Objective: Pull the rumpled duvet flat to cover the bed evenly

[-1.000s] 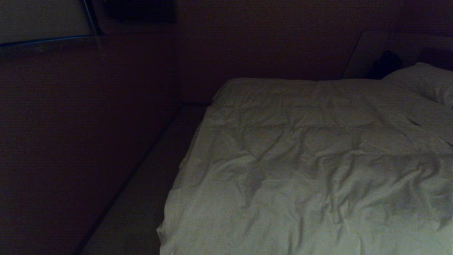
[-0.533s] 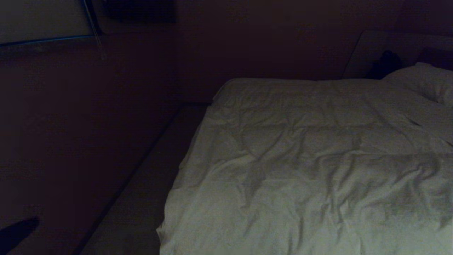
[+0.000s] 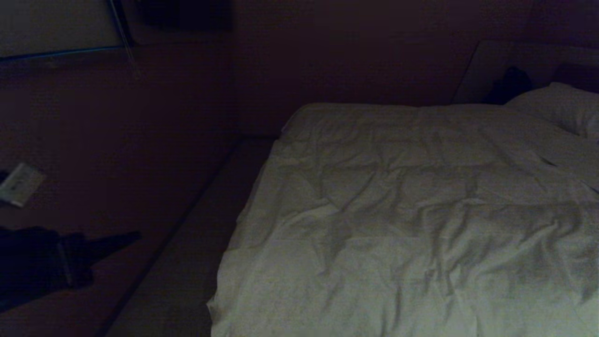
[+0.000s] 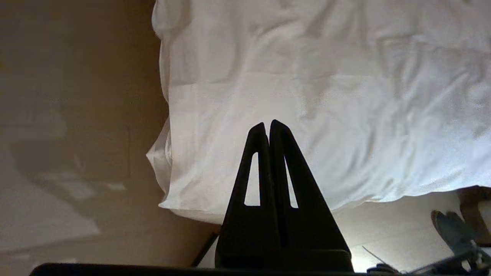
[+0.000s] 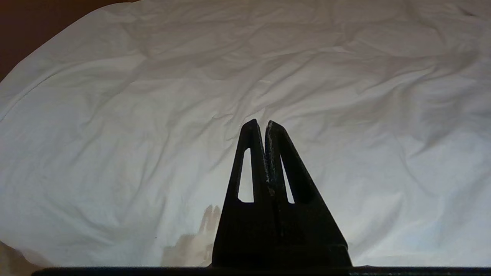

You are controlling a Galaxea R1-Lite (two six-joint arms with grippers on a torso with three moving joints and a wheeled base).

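The white, creased duvet lies spread over the bed, its near-left corner hanging at the bed's edge. My left gripper reaches in from the head view's lower left, in front of the dark wall, well left of the duvet. In the left wrist view that gripper is shut and empty, with the duvet's corner beyond it. My right gripper is out of the head view; its wrist view shows it shut and empty above the duvet. The mattress is hidden under the duvet.
A white pillow lies at the far right by the dark headboard. A strip of floor runs along the bed's left side, with a dark wall beyond. A small pale part of my left arm shows at the left edge.
My left arm has come up into the head view from the lower left and its gripper now points toward the bed. The duvet has not moved.
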